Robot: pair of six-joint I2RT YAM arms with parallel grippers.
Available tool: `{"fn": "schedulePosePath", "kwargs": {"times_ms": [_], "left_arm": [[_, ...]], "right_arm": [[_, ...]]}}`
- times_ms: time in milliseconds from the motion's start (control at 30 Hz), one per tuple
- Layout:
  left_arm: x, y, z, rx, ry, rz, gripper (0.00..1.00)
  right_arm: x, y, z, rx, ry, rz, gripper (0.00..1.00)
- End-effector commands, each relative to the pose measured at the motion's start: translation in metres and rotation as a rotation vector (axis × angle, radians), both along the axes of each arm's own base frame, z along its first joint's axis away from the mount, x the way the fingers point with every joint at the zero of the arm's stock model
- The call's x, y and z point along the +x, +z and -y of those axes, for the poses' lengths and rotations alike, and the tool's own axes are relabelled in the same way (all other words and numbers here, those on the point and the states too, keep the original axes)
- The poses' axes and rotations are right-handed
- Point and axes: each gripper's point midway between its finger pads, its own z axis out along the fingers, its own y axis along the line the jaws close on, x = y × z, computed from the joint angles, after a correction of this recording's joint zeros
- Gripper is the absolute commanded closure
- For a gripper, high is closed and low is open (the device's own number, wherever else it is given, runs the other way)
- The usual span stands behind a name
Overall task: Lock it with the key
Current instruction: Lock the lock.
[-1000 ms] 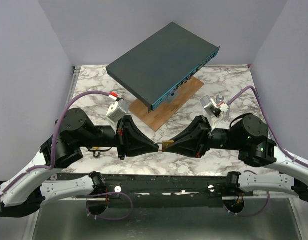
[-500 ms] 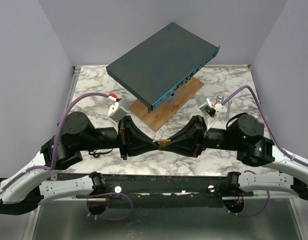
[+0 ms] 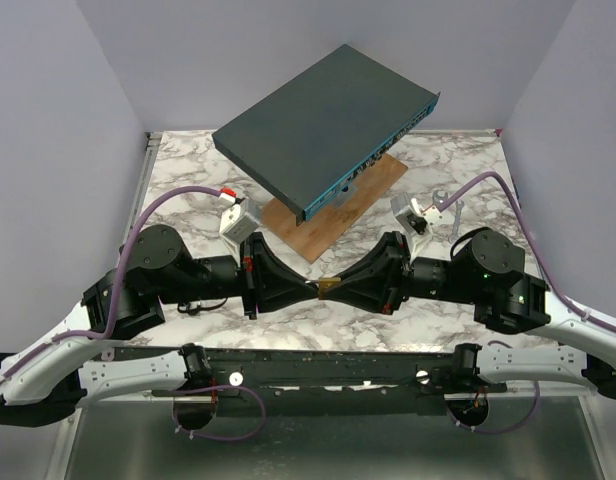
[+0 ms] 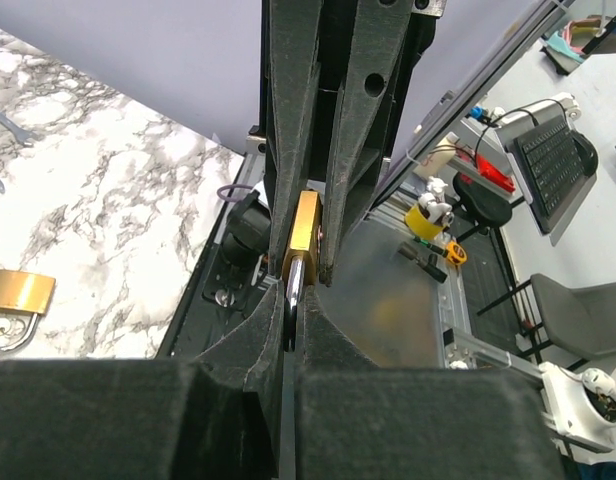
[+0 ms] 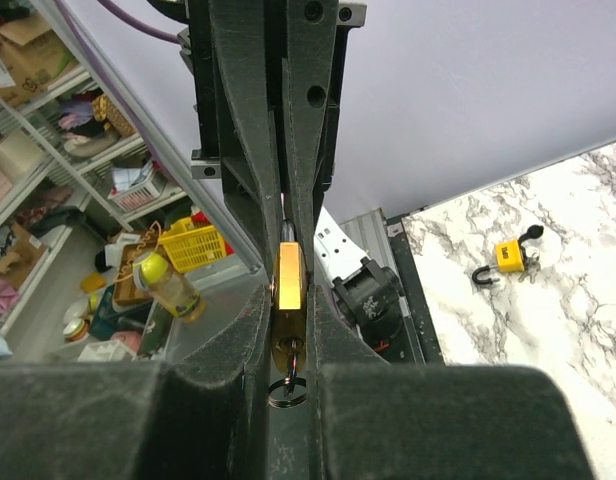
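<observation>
We see the left gripper (image 4: 291, 300) clenched on the silver shackle (image 4: 290, 288) of a brass padlock (image 5: 289, 280). Its two dark fingers are pressed flat against the metal from either side. The right gripper (image 5: 290, 310) meets it tip to tip and is clamped on the padlock's brass body. A small key ring (image 5: 285, 388) shows just behind that body, between the right fingers. We cannot make out the key itself, as it is lost in the shadow there. The padlock is held in the air between the two grippers, over the middle of the desk's near edge, with the shackle towards the left arm and the body towards the right.

A second padlock (image 4: 18, 292) lies on the marbled desk (image 3: 468, 165), close to the near edge and towards the left corner. Its shackle is swung open. Farther back, around the middle of the desk towards the far edge, a dark flat box (image 3: 328, 120) sits tilted on a wooden board (image 3: 333, 218).
</observation>
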Motion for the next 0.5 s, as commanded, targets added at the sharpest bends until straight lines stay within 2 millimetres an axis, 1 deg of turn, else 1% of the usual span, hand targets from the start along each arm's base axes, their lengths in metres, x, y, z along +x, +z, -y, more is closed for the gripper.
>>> {"fn": "schedulePosePath", "kwargs": {"times_ms": [0,100,133,167,200,233,300,400,467], "left_arm": [[0.025,-0.045,0.04,0.136,0.051,-0.025,1.0],[0.022,-0.029,0.029,0.123,0.05,0.022,1.0],[0.021,-0.023,0.026,0.117,0.051,0.037,0.94],[0.02,-0.019,0.022,0.111,0.052,0.051,0.86],[0.02,-0.014,0.018,0.102,0.055,0.064,0.76],[0.019,-0.011,0.015,0.097,0.058,0.073,0.73],[0.018,-0.003,0.008,0.085,0.061,0.095,0.68],[0.018,0.006,-0.001,0.072,0.078,0.119,0.66],[0.017,0.009,-0.007,0.072,0.087,0.13,0.66]], "right_arm": [[0.001,-0.017,-0.027,-0.035,0.002,0.001,0.99],[0.002,-0.003,-0.013,-0.006,-0.02,0.015,0.99],[0.001,0.0,-0.01,-0.003,-0.025,0.018,0.99],[0.002,0.003,-0.006,0.004,-0.032,0.021,0.99],[0.001,0.005,-0.003,0.008,-0.034,0.024,0.99],[0.001,0.007,-0.001,0.01,-0.036,0.024,0.99],[0.001,0.008,0.003,0.012,-0.041,0.025,0.99],[0.0,0.011,0.007,0.021,-0.045,0.026,0.99],[0.0,0.014,0.011,0.028,-0.047,0.026,0.99]]}}
